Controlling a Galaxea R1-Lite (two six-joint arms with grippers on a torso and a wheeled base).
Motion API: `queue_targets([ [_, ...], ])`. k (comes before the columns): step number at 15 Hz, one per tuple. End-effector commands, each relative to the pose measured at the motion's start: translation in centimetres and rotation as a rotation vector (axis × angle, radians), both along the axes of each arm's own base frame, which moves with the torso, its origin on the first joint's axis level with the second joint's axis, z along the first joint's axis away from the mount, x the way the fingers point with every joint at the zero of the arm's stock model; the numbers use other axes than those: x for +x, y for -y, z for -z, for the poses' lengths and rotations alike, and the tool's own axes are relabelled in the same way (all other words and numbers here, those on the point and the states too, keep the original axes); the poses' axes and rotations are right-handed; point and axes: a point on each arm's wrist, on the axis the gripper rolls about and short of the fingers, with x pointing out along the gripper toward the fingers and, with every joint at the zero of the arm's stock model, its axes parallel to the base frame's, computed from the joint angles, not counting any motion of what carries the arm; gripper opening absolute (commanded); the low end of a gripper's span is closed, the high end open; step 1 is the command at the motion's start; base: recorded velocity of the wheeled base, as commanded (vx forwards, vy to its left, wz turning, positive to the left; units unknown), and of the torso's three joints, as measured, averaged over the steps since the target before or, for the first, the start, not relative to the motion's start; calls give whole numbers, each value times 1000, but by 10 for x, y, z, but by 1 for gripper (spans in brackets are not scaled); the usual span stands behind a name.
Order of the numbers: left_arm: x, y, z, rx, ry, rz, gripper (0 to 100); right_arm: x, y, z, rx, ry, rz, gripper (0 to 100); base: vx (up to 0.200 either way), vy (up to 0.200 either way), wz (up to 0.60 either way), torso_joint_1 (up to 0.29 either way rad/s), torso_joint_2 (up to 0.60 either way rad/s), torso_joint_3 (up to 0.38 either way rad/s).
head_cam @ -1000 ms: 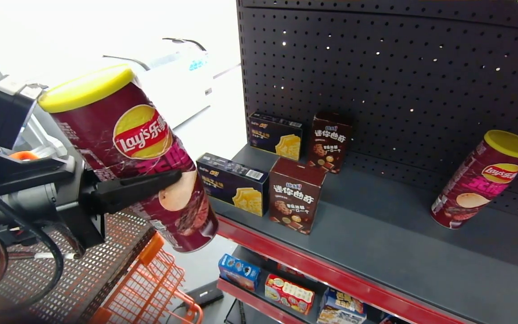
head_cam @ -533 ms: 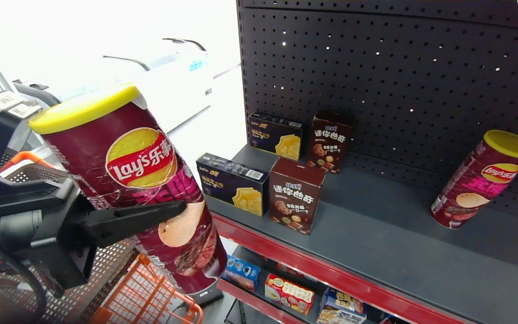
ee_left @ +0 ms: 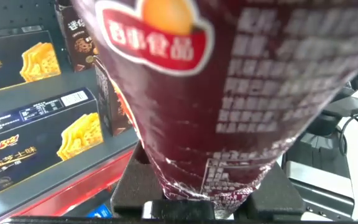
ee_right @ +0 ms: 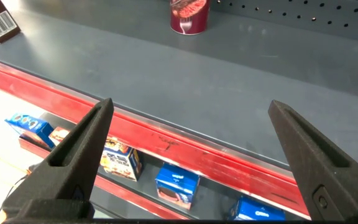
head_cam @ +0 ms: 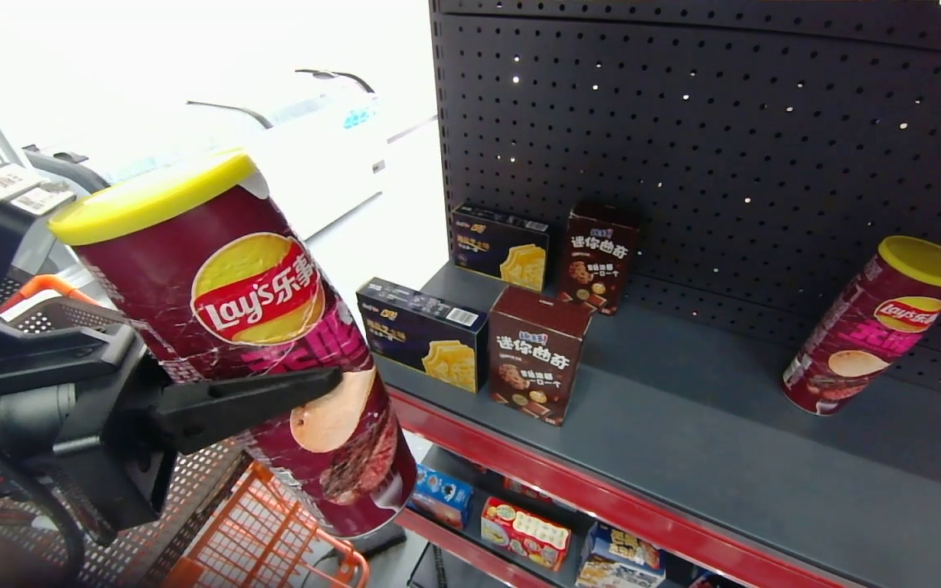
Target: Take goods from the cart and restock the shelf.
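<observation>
dark pegboard shelf (head_cam: 683,441) | left pincer (head_cam: 291,384) clamped on chips can (head_cam: 225,327), near upright, lid up, over orange cart (head_cam: 274,523) | bare shelf floor lies rightward past boxes (head_cam: 536,351) | right pincer (ee_right: 191,137) apart above shelf lip

Chip can (head_cam: 225,327) L of boxes (head_cam: 536,351) on shelf (head_cam: 683,441), 2nd can (head_cam: 875,327) far R

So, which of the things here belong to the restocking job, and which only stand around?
Job: chip can in the left gripper; orange cart; grey shelf; matching can already on it.
Just there: two dark blue boxes; two brown boxes; packets lower down; open right gripper, holding nothing.
</observation>
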Motion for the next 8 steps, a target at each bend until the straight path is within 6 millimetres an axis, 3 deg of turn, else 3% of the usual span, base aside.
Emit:
queue_targets([
  [1,0,1,1,2,-5,4,0,0,0,0,0,-2,0,100,0,0,-600,7,-2,2],
  [8,0,1,2,2,-7,2,0,0,0,0,0,-2,0,100,0,0,-600,-2,1,1],
])
